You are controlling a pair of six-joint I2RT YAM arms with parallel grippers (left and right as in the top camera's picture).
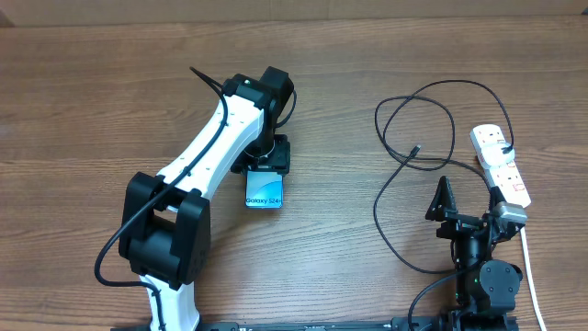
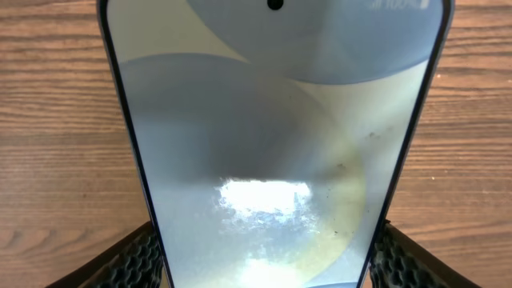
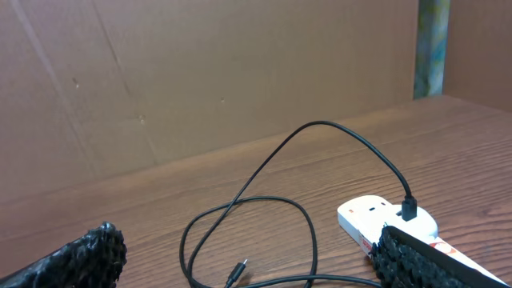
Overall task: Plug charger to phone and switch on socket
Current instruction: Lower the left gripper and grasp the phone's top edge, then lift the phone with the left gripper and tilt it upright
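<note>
**A:** So, where is the phone (image 1: 265, 190) sitting?

**B:** Mid-table, screen up. The left gripper (image 1: 266, 168) is clamping it across the long edges, with the fingers (image 2: 132, 260) pressing the black rim on both sides. I can't tell whether it's resting on the table (image 1: 83, 92) or lifted a touch.

**A:** Is anything showing on it?

**B:** "Galaxy S24+" is showing in dark letters on the pale blue screen. Nothing else is coming out readable.

**A:** And the charger (image 1: 390, 198)?

**B:** It's looping over the right side, well apart from the phone. One end is sitting in the socket (image 1: 501, 161) at the far right, and the tip (image 1: 416, 149) is lying free among the loops. The right gripper (image 1: 470, 207) is hanging at the near right, spread wide and carrying nothing.

**A:** How are you expecting things to handle?

**B:** I'm judging the cable to be light and floppy, so I'm thinking of pinching just behind the tip, where it's stiffest. The phone is looking glassy and slick, so the edge hold is suiting it better than anything on the screen.
</note>
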